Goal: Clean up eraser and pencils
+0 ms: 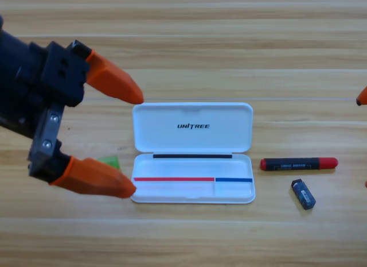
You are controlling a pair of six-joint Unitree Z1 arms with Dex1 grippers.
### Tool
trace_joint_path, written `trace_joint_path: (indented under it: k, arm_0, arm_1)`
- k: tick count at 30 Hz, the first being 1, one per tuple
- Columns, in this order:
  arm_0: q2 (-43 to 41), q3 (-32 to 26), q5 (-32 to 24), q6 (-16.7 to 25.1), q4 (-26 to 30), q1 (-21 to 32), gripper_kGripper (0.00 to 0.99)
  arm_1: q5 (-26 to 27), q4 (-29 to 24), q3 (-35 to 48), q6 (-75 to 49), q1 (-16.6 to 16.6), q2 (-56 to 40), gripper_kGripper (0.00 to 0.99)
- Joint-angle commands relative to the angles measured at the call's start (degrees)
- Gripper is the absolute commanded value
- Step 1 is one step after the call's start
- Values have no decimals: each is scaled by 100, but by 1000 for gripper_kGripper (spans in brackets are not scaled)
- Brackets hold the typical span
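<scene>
The eraser (303,194) is lying near the worktop's right edge, just below the black-and-red pencil (299,163), apart from it. The green pencil (108,161) is lying left of the open case (193,153), partly hidden. The left hand (133,143) is spreading its jaws wide, gripping nothing. The right hand (362,97) is waiting at the right edge; its opening cannot be told.
</scene>
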Motion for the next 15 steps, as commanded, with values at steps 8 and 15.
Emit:
trace_joint_path:
  k: [8, 15]
  arm_0:
    - [252, 213, 21, -7, 52, -102, 989]
    - [243, 240, 83, 116, 96, -102, 989]
  arm_1:
    - [-606, -109, 198, 384, 136, -131, 986]
    - [-2328, 199, 180, 964, 21, -325, 985]
